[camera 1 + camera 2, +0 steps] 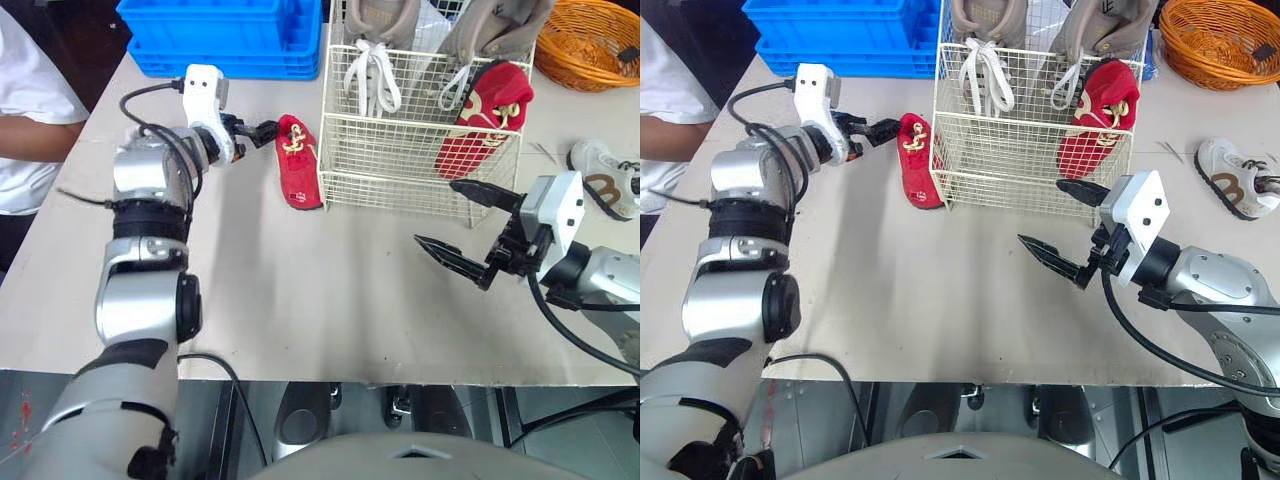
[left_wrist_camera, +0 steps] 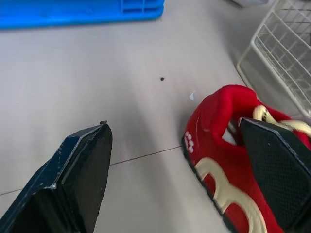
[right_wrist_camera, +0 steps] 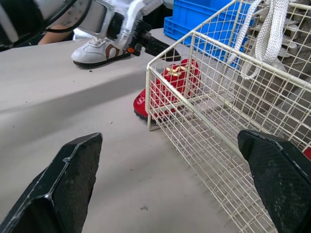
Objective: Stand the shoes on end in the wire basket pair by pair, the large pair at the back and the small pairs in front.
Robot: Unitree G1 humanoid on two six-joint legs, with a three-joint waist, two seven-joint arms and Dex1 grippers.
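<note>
1. Your left gripper (image 1: 262, 131) is hanging with jaws apart around the heel wall of the red shoe (image 1: 298, 165).
2. The shoe is lying on the table (image 1: 300, 290), just beside the wire basket (image 1: 400, 175).
3. Be pinching that wall firmly before lifting.

Silver-grey rounded shells down the left arm (image 1: 150, 180), broken by black bands and a black disc joint near the elbow. Same silver casing on the right arm (image 1: 610, 275). At each wrist a white boxy block (image 1: 560, 205), with a few small dark dots on the right one's face. Thin black cables (image 1: 150, 95) looped loosely outside both arms. Left gripper (image 1: 268, 130) and right gripper (image 1: 434, 212) alike: two flat black fingers (image 3: 68, 179), tapered to blunt tips, finely textured pads on the inner faces
</note>
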